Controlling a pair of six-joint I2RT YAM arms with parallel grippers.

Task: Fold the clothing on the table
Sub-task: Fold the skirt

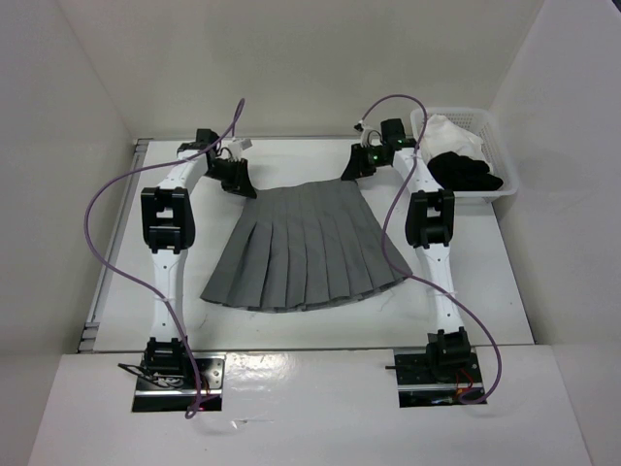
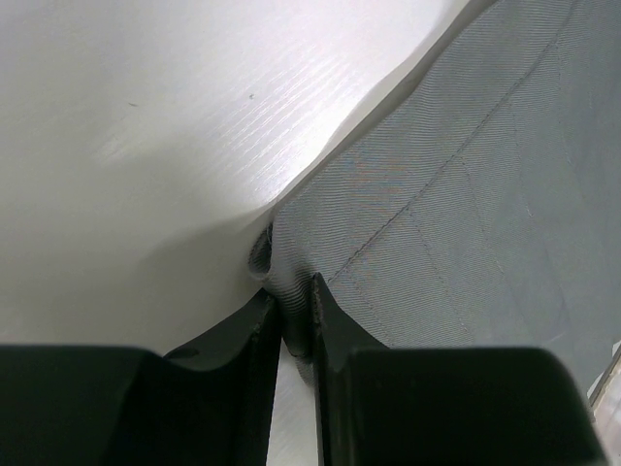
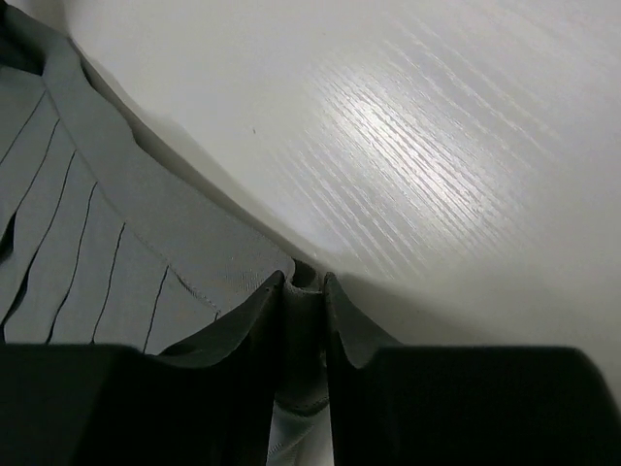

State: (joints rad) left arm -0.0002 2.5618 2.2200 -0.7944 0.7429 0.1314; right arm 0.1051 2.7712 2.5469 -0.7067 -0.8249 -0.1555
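At the far, narrow end of the grey pleated skirt, each arm has its tool on one corner of the waistband. The left tool is drawn narrow and pinches a small bunched fold of grey cloth at the skirt's left corner, where the fabric puckers up off the white surface. The right tool is just as narrow, and the skirt's right corner fills the gap between its jaws. Whether either pinch has caught both layers cannot be told.

The skirt itself lies flat and unfolded on the surface, fanned out, with its pleats running from the waistband to the wide hem on the side nearer the arm bases.

Holding both corners of one edge looks deliberate. It should let that edge rise level and travel over the skirt toward the hem, so the crease lands straight rather than skewed.

Beyond the skirt's right corner, well apart from it, a small basket holds a white garment and a black garment, neither touching the skirt.
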